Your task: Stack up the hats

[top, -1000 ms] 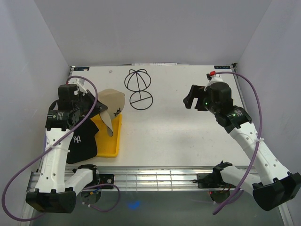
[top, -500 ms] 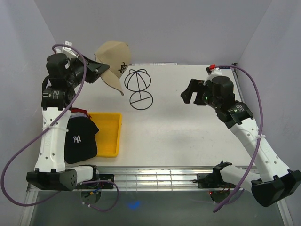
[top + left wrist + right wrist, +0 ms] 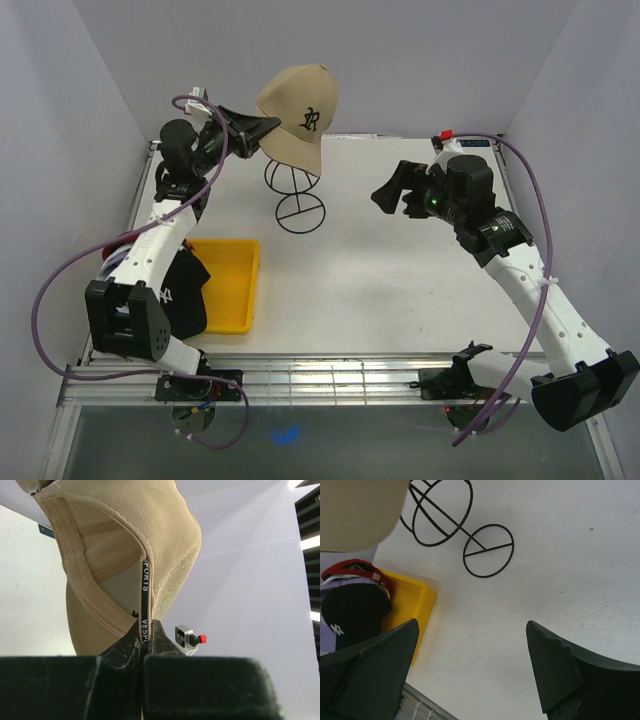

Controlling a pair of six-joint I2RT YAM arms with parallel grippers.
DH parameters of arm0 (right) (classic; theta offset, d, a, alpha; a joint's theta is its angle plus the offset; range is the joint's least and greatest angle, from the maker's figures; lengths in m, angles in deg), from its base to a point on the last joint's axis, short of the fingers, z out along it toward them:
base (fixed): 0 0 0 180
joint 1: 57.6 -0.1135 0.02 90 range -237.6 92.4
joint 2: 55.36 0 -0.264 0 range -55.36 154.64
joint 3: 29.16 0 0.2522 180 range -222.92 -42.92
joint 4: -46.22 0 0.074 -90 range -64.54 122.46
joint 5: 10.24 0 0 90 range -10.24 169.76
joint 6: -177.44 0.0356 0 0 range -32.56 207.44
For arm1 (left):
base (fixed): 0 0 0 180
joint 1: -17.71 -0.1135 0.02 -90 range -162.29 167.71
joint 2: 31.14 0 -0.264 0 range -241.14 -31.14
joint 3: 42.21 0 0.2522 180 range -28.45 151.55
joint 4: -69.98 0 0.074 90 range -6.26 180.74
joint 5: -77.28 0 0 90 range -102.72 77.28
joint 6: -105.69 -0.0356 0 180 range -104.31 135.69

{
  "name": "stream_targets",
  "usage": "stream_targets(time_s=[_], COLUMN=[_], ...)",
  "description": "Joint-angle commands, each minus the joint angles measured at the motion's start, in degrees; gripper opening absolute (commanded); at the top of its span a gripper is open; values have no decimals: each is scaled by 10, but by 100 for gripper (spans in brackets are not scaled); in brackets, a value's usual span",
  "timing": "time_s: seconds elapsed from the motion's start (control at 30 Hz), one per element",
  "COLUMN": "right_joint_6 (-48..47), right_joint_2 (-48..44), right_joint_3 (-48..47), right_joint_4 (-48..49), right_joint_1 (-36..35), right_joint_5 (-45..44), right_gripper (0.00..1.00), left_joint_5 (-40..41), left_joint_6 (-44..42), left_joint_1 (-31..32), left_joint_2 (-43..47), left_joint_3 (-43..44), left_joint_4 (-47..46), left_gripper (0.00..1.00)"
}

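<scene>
Pinching the tan cap point(image 3: 150, 540) by the rim at its side, my left end effector point(image 3: 144, 639) is closed down narrow on a fold of fabric and inner seam tape. The cap hangs from it in the air. In the overhead view the cap sits just above the black wire stand point(image 3: 300, 200) and overlaps the top of its dome. I cannot tell from there whether fabric touches wire.

My right end effector point(image 3: 388, 193) stands wide and holds nothing, hovering over the bare surface point(image 3: 400, 290) to the right of the stand.

My read is that the job is at its first cap. Nothing is seated on the stand yet, and the tan one needs lowering and releasing. The other caps wait at the left by the yellow tray point(image 3: 232, 290), with the black NY cap point(image 3: 170, 300) on top of that pile.

The left wrist camera alone shows the grip itself, with the jaws meeting on the seam and the cap's lining facing me. It shows neither stand nor tray.

The right wrist camera gives what the overhead hides:
- The stand's point(image 3: 451, 518) dome is bare wire, with only the cap's edge in the upper left corner.
- A dark red cap point(image 3: 360, 567) and a strip of lavender lie beside the black one.

I see no white cap anywhere.
</scene>
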Motion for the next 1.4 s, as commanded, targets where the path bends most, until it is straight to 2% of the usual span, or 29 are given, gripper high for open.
stream_targets(time_s=[0.0,0.07,0.17,0.3,0.87,1.37], right_joint_6=[34,41,47,52,48,45], right_joint_2=[2,7,17,31,42,44], right_joint_3=[-8,-6,-5,-3,32,44], right_joint_4=[73,81,88,96,106,104], right_joint_1=[1,1,1,1,1,1], right_joint_5=[41,52,64,82,100,98], right_gripper=[93,93,94,94,95,95], left_joint_5=[-5,-13,-11,0,21,31], left_joint_6=[63,95,116,144,179,193], left_joint_1=[12,10,10,4,-17,-18], left_joint_2=[2,-19,-32,-25,-21,-54], left_joint_3=[-37,-64,-91,-172,-366,-438], left_joint_4=[-175,-247,-303,-363,-484,-521], left_gripper=[0,0,0,0,0,0])
